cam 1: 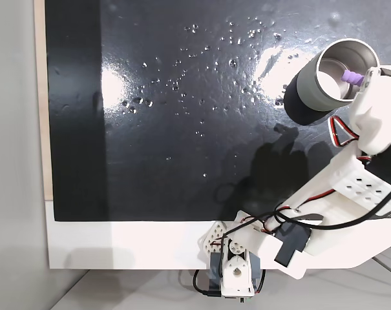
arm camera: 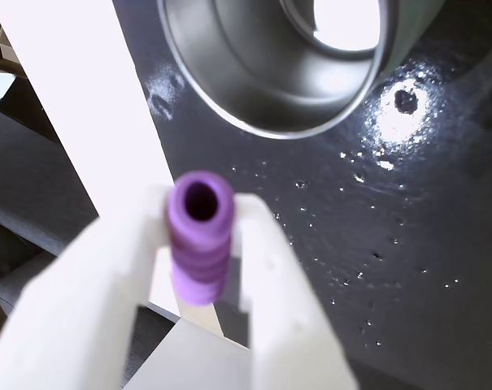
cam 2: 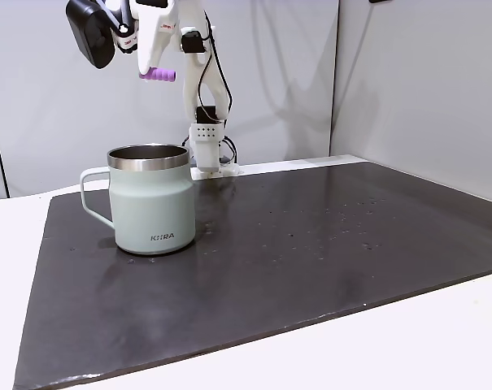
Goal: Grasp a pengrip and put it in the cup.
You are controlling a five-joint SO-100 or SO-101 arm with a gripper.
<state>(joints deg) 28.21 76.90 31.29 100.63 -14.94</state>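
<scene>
The jaws are closed on the pengrip (arm camera: 199, 240), which is clamped crosswise between the two white fingers (arm camera: 274, 268) at centre frame in the wrist view, its hollow end facing the camera. In a fixed view from the side, the gripper (cam 2: 152, 71) hangs at upper left, well above the cup (cam 2: 150, 199), which stands upright on the dark mat (cam 2: 311, 268) covering the bench, handle to the left. In a fixed view from above, the purple piece (cam 1: 353, 77) lies over the cup's steel mouth (cam 1: 334, 68) at upper right. The height appears intended to clear the rim before release; the drop has not yet been made.
</scene>
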